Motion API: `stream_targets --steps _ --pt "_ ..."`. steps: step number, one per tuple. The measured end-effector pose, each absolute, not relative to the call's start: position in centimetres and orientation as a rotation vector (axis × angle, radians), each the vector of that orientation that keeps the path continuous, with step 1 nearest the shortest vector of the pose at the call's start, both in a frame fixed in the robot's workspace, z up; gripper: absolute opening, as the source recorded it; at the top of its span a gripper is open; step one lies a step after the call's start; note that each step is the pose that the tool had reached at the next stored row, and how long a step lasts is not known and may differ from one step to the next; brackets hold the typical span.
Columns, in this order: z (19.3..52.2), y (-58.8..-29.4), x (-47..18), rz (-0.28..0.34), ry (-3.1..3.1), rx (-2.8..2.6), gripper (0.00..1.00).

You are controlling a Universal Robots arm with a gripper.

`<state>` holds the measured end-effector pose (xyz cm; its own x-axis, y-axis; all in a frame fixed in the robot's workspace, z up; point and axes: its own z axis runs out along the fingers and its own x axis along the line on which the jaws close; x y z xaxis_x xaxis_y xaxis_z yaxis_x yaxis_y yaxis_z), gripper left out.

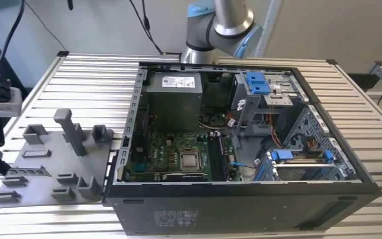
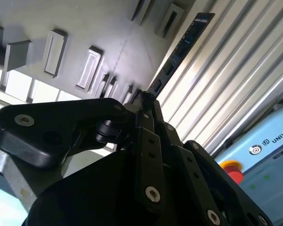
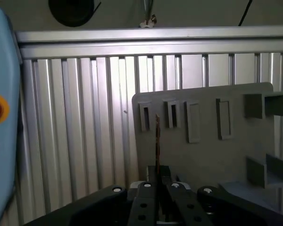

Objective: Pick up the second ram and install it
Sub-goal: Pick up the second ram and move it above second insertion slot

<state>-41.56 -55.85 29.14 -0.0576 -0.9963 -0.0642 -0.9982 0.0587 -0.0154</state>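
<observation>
Ram first: the second ram [image 2: 179, 49] is a thin, flat, dark strip, long and narrow, with small chips along its face and pale print at its far end in the second wrist view. In the first wrist view it is edge-on [image 3: 157, 141], a slim line with a coppery tint.

The hand [image 2: 144, 101] has it by one short end, with the fingers closed tight on both flat faces of the stick and no gap showing between them and it. The stick's long axis runs sideways from the fingertips, across the line of the hand [image 3: 159, 172], and the free end points away from the fingers.

In the first wrist view the free end lies over the grey tray [image 3: 212, 160], between two narrow slots near the tray's edge. Whether it touches the tray cannot be told. In the second wrist view the stick runs along the line where the tray [image 2: 108, 28] meets the ribbed metal table [image 2: 236, 70].

In the exterior view the tray [image 1: 38, 164] sits on the table [image 1: 85, 84] just beside the open computer case [image 1: 244, 209], on the exterior view's left.
</observation>
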Motion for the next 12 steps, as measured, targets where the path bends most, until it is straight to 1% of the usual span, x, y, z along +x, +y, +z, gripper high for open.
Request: stream_targets --steps 12 --pt "32.0 -55.8 -41.6 0.051 2.243 -2.116 0.14"
